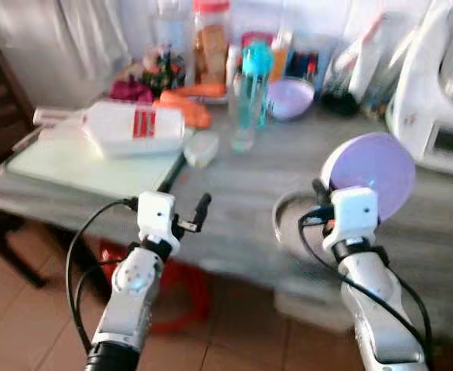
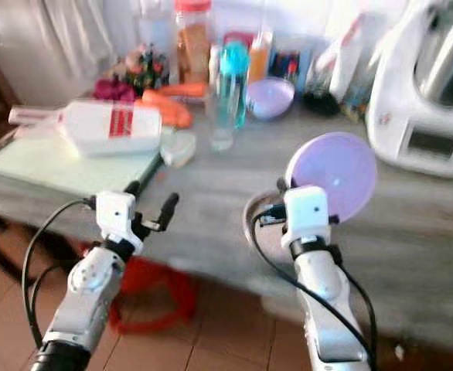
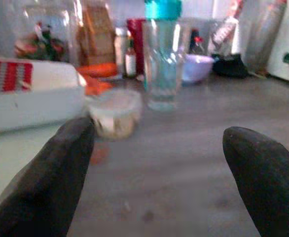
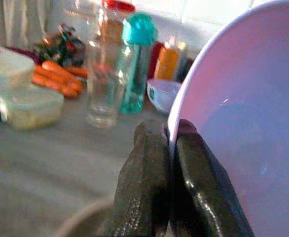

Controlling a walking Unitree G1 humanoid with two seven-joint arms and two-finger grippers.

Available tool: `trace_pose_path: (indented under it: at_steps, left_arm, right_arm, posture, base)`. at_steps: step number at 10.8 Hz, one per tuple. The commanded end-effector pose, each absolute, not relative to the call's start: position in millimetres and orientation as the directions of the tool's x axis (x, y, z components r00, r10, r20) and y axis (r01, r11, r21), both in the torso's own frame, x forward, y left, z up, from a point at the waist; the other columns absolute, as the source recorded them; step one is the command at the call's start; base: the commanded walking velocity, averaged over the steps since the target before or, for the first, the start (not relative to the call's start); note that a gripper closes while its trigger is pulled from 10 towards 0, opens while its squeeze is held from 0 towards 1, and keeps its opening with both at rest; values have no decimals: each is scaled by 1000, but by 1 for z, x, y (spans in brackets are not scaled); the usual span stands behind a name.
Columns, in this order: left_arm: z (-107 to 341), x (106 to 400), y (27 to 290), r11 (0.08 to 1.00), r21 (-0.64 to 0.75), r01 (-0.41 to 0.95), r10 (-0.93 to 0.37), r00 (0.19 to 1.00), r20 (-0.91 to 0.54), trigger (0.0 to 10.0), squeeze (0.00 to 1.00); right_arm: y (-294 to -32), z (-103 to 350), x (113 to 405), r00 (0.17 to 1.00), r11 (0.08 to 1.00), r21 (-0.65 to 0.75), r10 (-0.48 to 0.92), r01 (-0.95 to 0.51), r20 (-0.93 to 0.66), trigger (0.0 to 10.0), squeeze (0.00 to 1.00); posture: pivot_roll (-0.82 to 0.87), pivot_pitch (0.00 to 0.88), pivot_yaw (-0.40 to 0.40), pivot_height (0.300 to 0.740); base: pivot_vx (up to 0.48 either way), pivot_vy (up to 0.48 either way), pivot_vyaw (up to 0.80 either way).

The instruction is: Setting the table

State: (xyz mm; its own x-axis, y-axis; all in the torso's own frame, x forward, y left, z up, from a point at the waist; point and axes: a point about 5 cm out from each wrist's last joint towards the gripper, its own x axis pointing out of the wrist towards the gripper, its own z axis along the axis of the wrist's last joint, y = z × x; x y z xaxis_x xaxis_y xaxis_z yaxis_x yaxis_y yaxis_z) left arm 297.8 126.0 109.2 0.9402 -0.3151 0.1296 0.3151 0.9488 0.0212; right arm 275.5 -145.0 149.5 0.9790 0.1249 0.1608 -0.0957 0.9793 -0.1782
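Note:
My right gripper [image 4: 166, 134] is shut on the rim of a round lilac bowl [image 1: 373, 174], holding it upright on edge just above the grey wooden table [image 1: 234, 209]. Below it, near the table's front edge, lies a grey round dish [image 1: 288, 220], partly hidden by my right wrist. My left gripper [image 3: 159, 138] stands open with nothing between its fingers, level with the table's front edge and left of the dish. Further back stand a clear glass [image 3: 160, 69] and a lilac bowl [image 1: 290, 99].
A pale green board [image 1: 72, 166] carries a white slicer with a red insert [image 1: 134, 127]. Nearby are a small lidded tub [image 1: 201, 148], carrots [image 1: 184, 108], a teal-capped bottle [image 1: 256, 73] and jars. A white kitchen machine [image 1: 443, 85] stands far right. A red object [image 1: 182, 297] lies under the table.

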Motion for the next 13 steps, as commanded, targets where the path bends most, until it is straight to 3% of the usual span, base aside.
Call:
trace_pose_path:
  at_steps: [1, 5, 8, 13]
  left_arm:
    - [109, 297, 137, 955, 42, 293, -296, 947, 121, 10000, 0]
    - [106, 288, 148, 937, 61, 344, -349, 931, 107, 10000, 0]
    - [109, 263, 144, 828, 129, 545, -558, 824, 97, 10000, 0]
    - [116, 242, 142, 673, 162, 722, -737, 673, 65, 10000, 0]
  right_arm:
    - [-137, 156, 276, 970, 979, -168, 150, -118, 189, 10000, 0]
    - [-126, 157, 276, 952, 957, -200, 248, -211, 180, 10000, 0]
    - [-108, 159, 278, 894, 893, -237, 423, -383, 146, 10000, 0]
    - [-98, 148, 282, 790, 771, -188, 611, -608, -51, 10000, 0]
  posture:
    - [54, 57, -16, 740]
    - [56, 58, -18, 740]
    - [68, 54, -29, 740]
    - [78, 49, -41, 740]
  base:
    - [398, 0, 0]
    - [85, 0, 0]
    - [0, 0, 0]
    - [0, 0, 0]
